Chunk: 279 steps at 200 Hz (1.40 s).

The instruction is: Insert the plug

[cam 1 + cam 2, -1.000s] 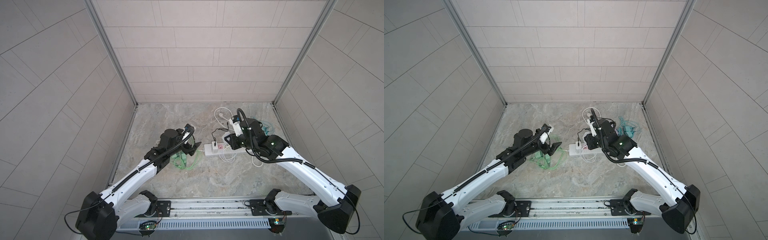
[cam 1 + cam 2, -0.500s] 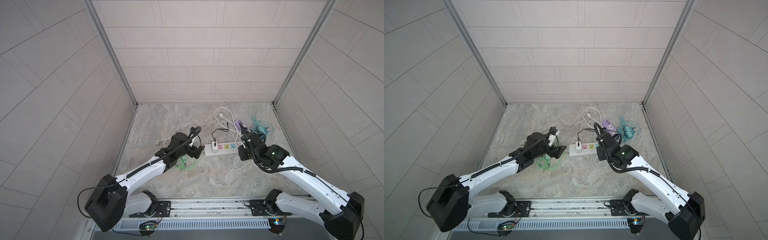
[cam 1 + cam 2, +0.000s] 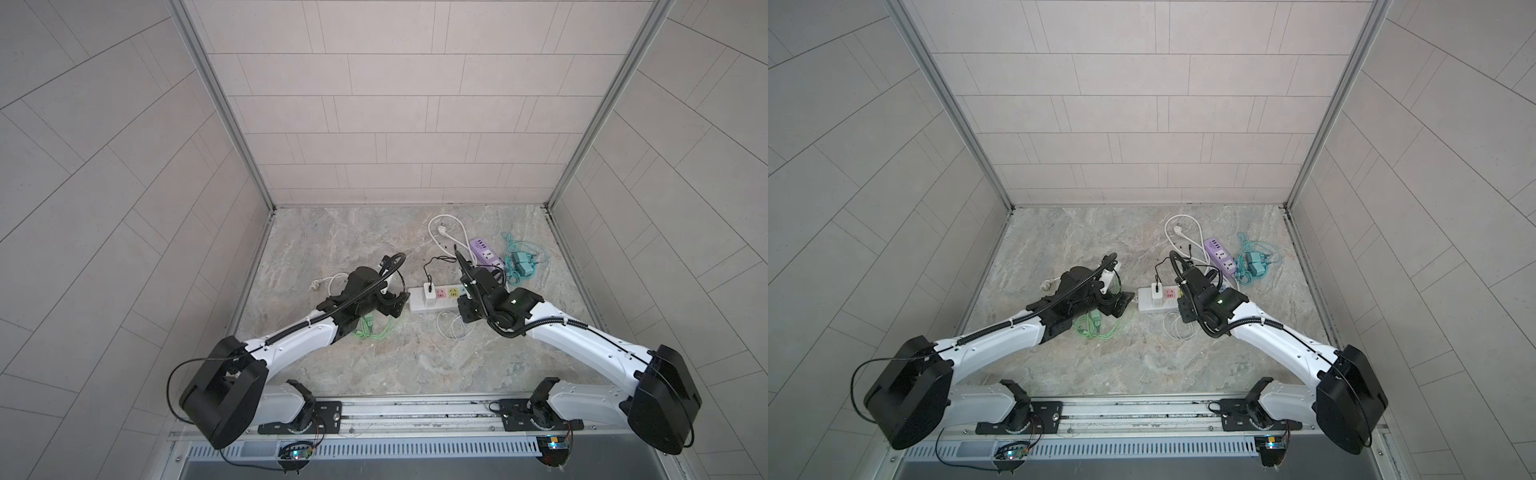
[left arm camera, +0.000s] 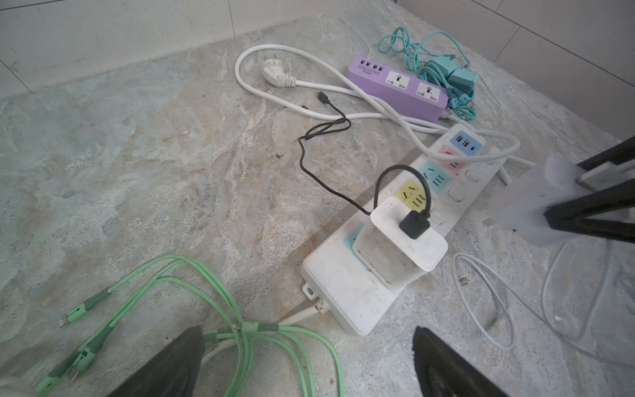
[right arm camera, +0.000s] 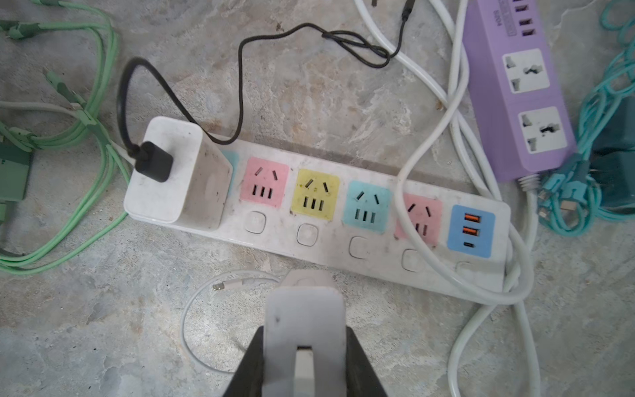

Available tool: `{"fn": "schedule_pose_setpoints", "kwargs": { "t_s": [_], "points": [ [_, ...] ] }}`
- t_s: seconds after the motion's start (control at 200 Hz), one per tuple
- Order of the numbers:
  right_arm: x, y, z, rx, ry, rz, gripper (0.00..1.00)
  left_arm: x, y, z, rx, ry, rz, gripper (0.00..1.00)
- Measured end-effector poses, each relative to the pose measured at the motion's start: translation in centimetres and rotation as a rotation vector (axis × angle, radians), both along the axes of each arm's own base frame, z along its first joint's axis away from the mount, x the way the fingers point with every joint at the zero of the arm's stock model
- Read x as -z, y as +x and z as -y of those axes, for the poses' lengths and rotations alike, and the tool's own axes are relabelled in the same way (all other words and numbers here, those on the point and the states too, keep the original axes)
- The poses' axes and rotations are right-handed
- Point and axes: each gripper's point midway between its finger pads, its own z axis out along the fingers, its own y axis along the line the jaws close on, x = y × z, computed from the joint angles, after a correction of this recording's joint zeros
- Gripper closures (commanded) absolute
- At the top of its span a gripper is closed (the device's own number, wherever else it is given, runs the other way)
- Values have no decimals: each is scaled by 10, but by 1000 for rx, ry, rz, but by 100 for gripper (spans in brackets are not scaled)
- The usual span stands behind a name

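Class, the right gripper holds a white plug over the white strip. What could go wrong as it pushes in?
The white cord crosses one pink socket, so it may block a plug there. The left gripper is open, not holding the strip, which may slide. The plug hides its pins, so alignment is uncertain.

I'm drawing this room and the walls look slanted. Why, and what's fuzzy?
In both top views perspective slants the side wall tiles; in the left wrist view the held white charger is blurred; in the right wrist view it looks soft, the power strip sharp.
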Motion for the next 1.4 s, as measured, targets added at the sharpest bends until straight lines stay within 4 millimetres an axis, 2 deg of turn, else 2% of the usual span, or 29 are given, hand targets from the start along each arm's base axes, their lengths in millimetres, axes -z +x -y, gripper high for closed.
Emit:
{"fn": "schedule_pose_setpoints", "kwargs": {
  "t_s": [0.245, 0.485, 0.711, 1.026, 1.396],
  "points": [
    [10, 12, -17, -14, 24, -6, 83, 0, -2, -3, -11, -6, 0, 0],
    [7, 27, -36, -16, 61, -5, 83, 2, -3, -3, -19, -12, -10, 0],
    [14, 37, -49, -7, 71, -42, 83, 5, -5, -5, -24, -15, -19, 0],
    [20, 46, -52, 32, 54, -65, 83, 8, -7, -8, -31, -8, -21, 0],
    [22, 51, -45, 72, 42, -61, 83, 13, -9, -14, -47, 9, -27, 0]
  ]
}}
